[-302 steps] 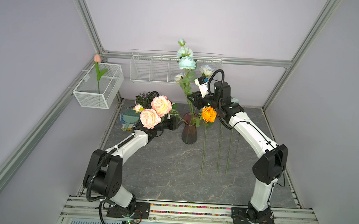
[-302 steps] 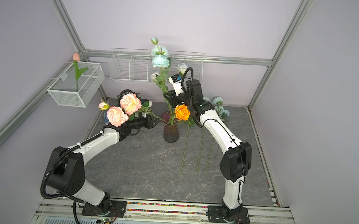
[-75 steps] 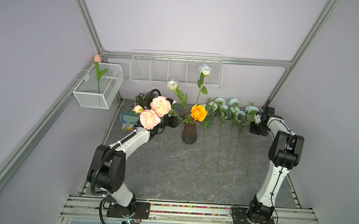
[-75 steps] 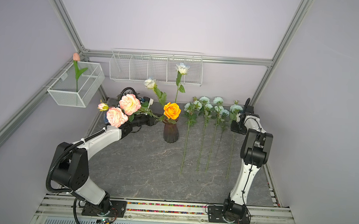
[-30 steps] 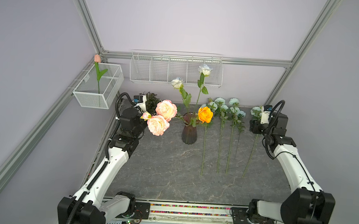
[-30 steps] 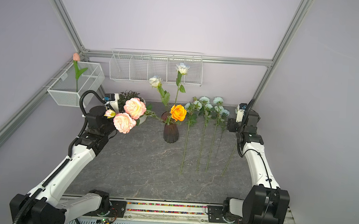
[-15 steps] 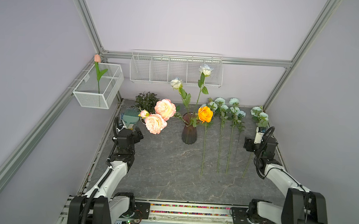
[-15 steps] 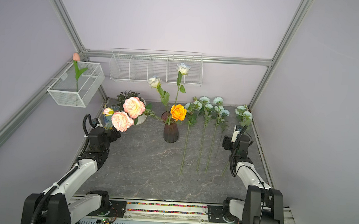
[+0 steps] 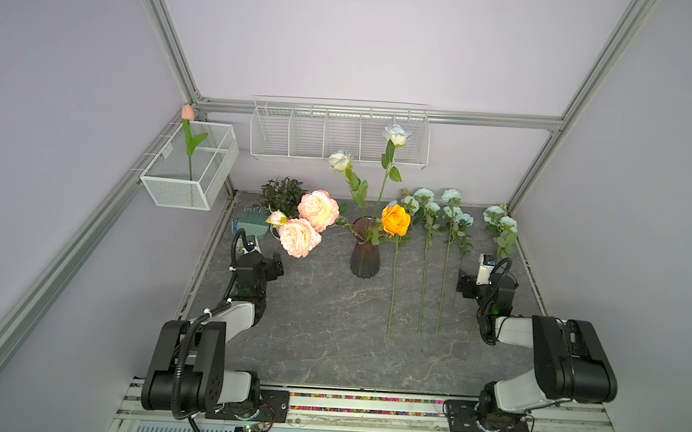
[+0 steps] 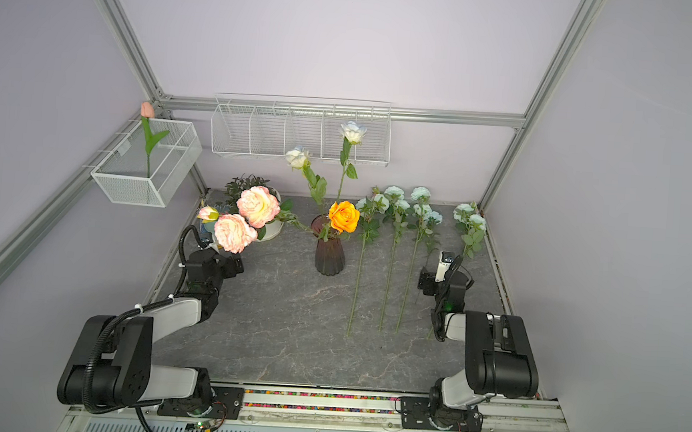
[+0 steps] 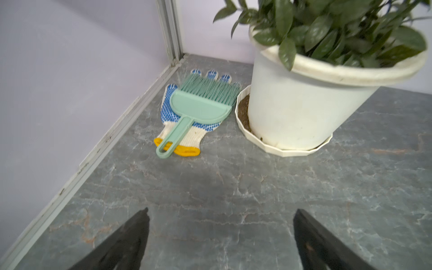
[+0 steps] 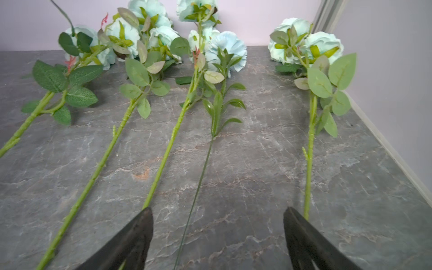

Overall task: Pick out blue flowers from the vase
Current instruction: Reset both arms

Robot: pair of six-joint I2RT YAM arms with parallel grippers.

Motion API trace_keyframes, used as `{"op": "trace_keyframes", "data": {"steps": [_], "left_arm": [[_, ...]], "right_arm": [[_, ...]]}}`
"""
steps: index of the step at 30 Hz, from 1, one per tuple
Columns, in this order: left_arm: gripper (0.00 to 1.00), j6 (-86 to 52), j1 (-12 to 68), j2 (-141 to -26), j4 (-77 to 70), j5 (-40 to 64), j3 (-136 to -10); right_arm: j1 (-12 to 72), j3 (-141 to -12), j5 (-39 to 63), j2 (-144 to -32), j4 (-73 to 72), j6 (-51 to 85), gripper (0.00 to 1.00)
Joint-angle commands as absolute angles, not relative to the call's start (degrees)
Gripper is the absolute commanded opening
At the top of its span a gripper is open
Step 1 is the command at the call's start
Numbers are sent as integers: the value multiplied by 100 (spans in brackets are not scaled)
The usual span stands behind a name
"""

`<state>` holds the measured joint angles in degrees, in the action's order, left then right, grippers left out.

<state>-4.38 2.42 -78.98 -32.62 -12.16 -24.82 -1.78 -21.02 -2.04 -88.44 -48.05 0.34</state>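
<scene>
The dark ribbed vase (image 9: 365, 254) (image 10: 329, 255) stands mid-table and holds an orange rose (image 9: 395, 219), pink-peach peonies (image 9: 317, 210) and two tall pale white-blue roses (image 9: 396, 134). Several blue flowers (image 9: 447, 216) (image 10: 417, 211) (image 12: 163, 35) lie flat on the table to the right of the vase, one of them (image 9: 501, 228) (image 12: 311, 46) by the right wall. My right gripper (image 9: 462, 287) (image 12: 217, 209) hovers open over their stems, holding nothing. My left gripper (image 9: 276, 268) (image 11: 221, 210) is open and empty, left of the vase.
A white pot (image 9: 283, 194) (image 11: 304, 105) with a green plant sits back left beside a green brush (image 11: 198, 105) lying on a glove. Wire baskets (image 9: 339, 135) (image 9: 189, 174) hang on the walls. The right wall (image 12: 397, 93) is close to my right gripper.
Both arms have drawn back toward the front of the table and folded low. The right gripper has left the blue stem by the right wall and its jaws stand wider.
</scene>
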Motion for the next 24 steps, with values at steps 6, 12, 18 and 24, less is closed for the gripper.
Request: {"op": "trace_keyframes", "data": {"steps": [6,12,18,24], "left_arm": [[100,-174,299,-8717,-4576,-1373,-2429],[99,-232,297,-8683,-4423,-1394,-2478],[99,-245,296,-8666,-4373,-1397,-2486],[99,-240,292,-8656,-4337,-1389,-2497]], "right_arm": [[-133,-2004,-241,-8888,-5570,-100,88],[-132,-2004,31,-8897,-5580,-215,89],[-137,-1994,115,-8912,-5607,-217,89],[-139,-2022,-21,-8897,-5543,-178,88]]}}
